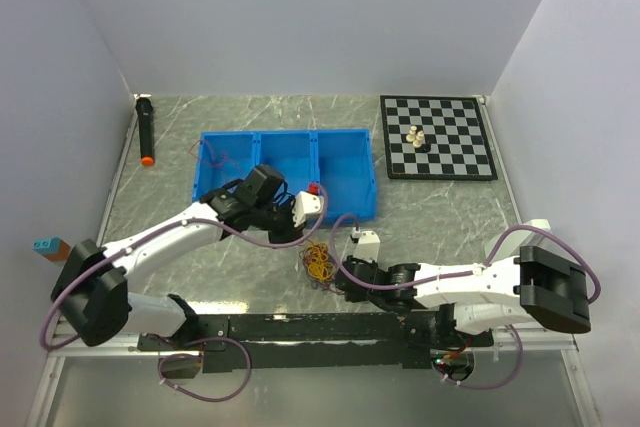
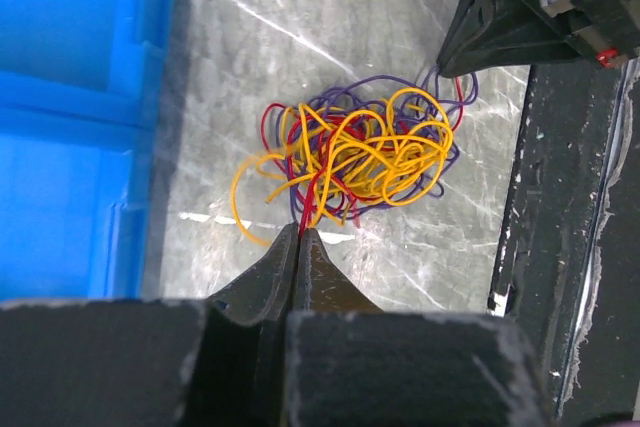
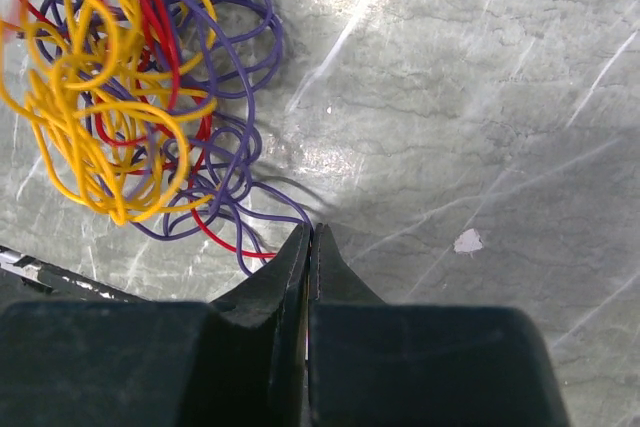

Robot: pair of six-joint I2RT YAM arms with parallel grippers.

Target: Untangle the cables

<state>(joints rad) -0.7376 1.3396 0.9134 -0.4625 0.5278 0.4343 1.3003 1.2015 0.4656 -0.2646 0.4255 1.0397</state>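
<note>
The cables (image 1: 320, 262) are a small tangle of thin red, purple and yellow-orange wires on the marble table, between the two grippers. In the left wrist view the cables (image 2: 365, 152) lie just ahead of my left gripper (image 2: 301, 232), which is shut on a red strand of the tangle. In the right wrist view the cables (image 3: 130, 87) fill the upper left, and my right gripper (image 3: 310, 232) is shut on a purple strand at the tangle's edge. From above, the left gripper (image 1: 312, 232) is above the tangle and the right gripper (image 1: 340, 275) is at its lower right.
A blue three-compartment bin (image 1: 285, 175) stands just behind the left gripper, with a thin wire in its left compartment. A chessboard (image 1: 437, 137) with a few pieces is at the back right. A black microphone with an orange tip (image 1: 146, 130) lies at the back left. A black rail (image 1: 300, 327) runs along the near edge.
</note>
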